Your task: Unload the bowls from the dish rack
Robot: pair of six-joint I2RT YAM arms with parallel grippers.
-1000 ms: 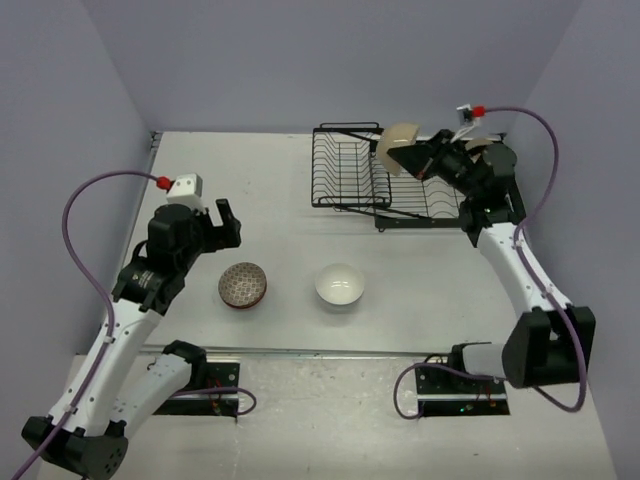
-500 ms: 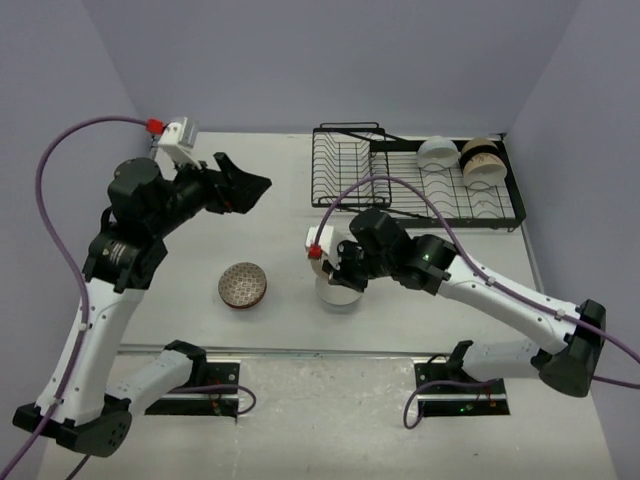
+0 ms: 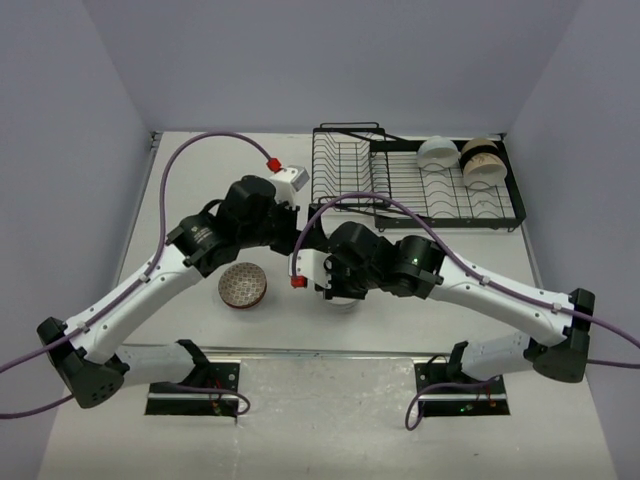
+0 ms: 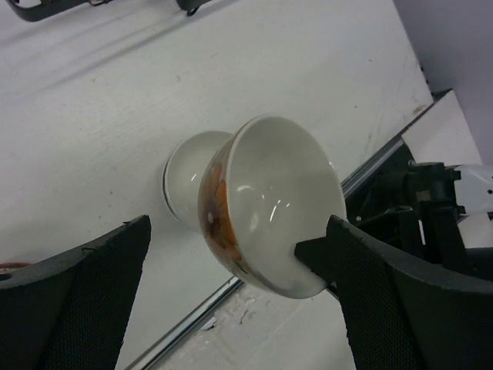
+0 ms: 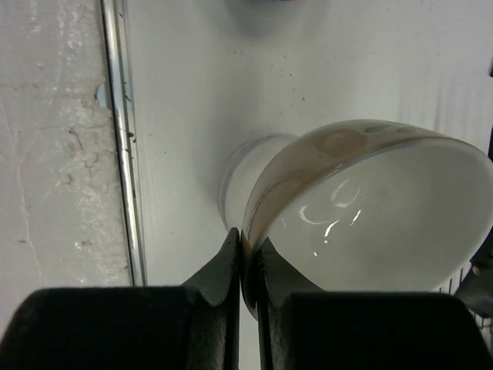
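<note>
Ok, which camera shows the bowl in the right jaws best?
Left wrist: nearly the whole held bowl shows, white inside, orange-brown outside, with the white bowl behind it. Right wrist shows the shut right jaws pinching its rim, but crops the bowl. Top external mostly hides it under the right arm.

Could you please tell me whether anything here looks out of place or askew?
Nothing is spilled or broken. The one oddity: the right pincer pinches a brown-sided bowl by its rim alone, tipped on its side above the white bowl on the table.
</note>
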